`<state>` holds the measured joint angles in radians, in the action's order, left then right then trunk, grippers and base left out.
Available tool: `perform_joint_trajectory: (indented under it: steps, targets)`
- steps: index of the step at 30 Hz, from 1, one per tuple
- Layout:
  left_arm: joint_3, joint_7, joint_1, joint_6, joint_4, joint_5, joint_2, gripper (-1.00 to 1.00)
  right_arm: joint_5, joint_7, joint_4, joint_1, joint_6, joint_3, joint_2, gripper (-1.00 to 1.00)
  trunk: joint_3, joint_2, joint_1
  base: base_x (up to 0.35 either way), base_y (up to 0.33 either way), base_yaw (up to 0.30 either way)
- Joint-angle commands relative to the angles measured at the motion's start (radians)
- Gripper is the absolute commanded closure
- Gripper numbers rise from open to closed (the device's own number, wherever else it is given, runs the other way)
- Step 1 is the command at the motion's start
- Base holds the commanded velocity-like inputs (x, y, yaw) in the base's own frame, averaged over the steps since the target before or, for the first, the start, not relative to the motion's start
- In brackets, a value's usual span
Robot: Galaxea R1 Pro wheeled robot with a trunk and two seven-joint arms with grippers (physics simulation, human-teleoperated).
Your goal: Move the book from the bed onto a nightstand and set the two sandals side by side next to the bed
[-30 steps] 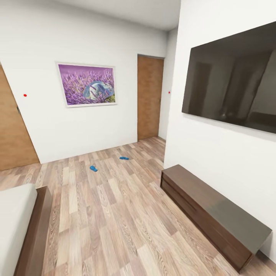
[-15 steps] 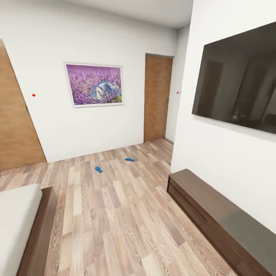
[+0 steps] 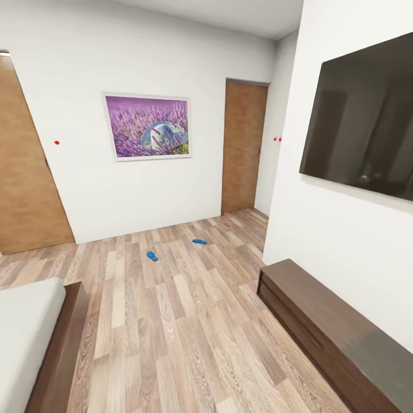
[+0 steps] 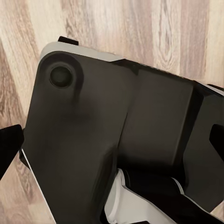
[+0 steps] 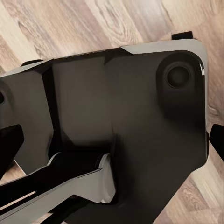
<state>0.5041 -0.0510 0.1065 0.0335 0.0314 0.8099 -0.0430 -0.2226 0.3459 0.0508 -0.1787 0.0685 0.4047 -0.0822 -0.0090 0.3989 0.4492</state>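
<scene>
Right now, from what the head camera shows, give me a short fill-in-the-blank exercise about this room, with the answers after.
1. The two blue sandals lie on the ______, apart from each other.
2. The framed picture on the far wall shows ______ flowers.
3. The long low dresser stands below the black ______.
4. The corner of the bed shows at the view's lower ______.

Answers: floor; purple; screen; left

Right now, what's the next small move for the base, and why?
Probably drive forward toward the two sandals: one and the other lie apart on the wood floor near the far wall, well away from the bed, beyond what the arms could likely reach.
</scene>
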Motion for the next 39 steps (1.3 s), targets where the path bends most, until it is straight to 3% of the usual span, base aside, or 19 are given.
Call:
perform_joint_trajectory:
  steps: [1, 39]
  targets:
    - [0.008, -0.004, 0.001, 0.004, -0.002, 0.011, 0.0, -1.0, -0.008, 0.003, 0.001, -0.001, 0.002, 0.008, 0.0, -1.0, -0.001, 0.001, 0.001, 0.212, 0.0, 0.069]
    - [0.007, -0.004, 0.001, 0.006, -0.002, 0.01, 0.0, -1.0, -0.005, 0.004, 0.001, -0.001, 0.002, 0.013, 0.034, -1.0, -0.001, 0.001, 0.001, 0.211, 0.0, 0.04]
